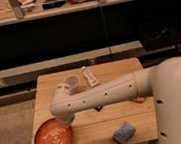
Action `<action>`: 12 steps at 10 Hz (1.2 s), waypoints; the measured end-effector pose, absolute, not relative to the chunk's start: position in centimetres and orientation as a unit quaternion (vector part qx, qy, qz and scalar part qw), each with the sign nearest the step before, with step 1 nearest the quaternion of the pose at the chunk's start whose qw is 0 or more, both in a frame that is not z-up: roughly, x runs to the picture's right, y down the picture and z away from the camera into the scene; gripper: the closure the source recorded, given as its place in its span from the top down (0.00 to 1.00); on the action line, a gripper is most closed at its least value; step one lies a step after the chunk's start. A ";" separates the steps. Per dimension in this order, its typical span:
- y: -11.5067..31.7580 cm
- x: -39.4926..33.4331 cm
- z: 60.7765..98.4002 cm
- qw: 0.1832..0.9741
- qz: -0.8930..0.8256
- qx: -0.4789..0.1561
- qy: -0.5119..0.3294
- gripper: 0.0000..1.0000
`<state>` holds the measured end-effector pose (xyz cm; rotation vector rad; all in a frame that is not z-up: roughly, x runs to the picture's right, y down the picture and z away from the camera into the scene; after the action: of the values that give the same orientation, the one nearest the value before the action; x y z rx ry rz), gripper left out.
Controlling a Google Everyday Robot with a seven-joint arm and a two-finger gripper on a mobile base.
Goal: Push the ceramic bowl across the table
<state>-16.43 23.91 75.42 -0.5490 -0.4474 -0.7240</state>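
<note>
Camera view: arm [107, 92] stretched over the table [118, 67].
Bowl: ceramic bowl [53, 140], orange with pale swirls inside, at the table's near left corner.
Claw: claw [65, 121] closed, tucked under the arm's bend, at the bowl's far right rim.
Writing: white tube [90, 77], label unreadable.
Around: pale cup [72, 82] beside the tube; blue cloth [124, 132] at the near edge.

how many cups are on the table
1: a pale cup toward the table's back, behind the arm, which may hide others. The gripper is hidden under the arm's end, by the ceramic bowl's rim.
</note>
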 end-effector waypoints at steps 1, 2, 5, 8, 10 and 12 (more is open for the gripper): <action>23.9 -16.4 75.4 0.875 -0.346 -0.263 -0.215 0.02; 23.9 -16.4 75.5 0.875 -0.345 -0.263 -0.216 0.02; 23.9 -16.4 75.5 0.875 -0.343 -0.263 -0.218 0.02; 23.9 -16.4 75.6 0.875 -0.341 -0.264 -0.223 0.02; 23.8 -16.3 75.6 0.875 -0.340 -0.264 -0.222 0.02; 23.9 -16.5 75.6 0.874 -0.340 -0.264 -0.225 0.02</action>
<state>-16.48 23.86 75.62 -0.5523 -0.4692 -0.7098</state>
